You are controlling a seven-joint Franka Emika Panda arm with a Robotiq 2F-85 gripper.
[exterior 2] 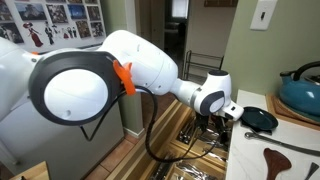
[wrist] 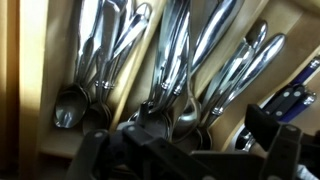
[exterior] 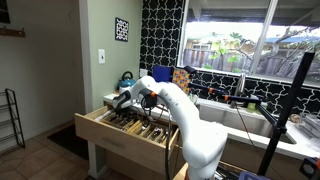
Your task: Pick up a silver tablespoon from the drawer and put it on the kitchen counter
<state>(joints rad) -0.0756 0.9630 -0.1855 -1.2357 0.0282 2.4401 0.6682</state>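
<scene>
The light-wood drawer (exterior: 100,128) stands pulled out, its divided compartments full of silver cutlery (exterior 2: 200,143). In the wrist view, silver spoons lie in the wooden compartments, some bowls at the left (wrist: 68,108) and a bunch in the middle (wrist: 183,108). My gripper (wrist: 185,140) hangs low over the middle bunch, its dark fingers apart on either side and holding nothing. It shows over the drawer in both exterior views (exterior: 124,101) (exterior 2: 226,118). The white kitchen counter (exterior 2: 290,140) lies beside the drawer.
On the counter stand a black pan (exterior 2: 259,120), a teal pot (exterior 2: 303,88) and a wooden spatula (exterior 2: 290,160). Dark-handled knives (wrist: 295,98) lie in the right compartment. A sink (exterior: 245,118) sits under the window. A black tripod (exterior: 285,110) stands near it.
</scene>
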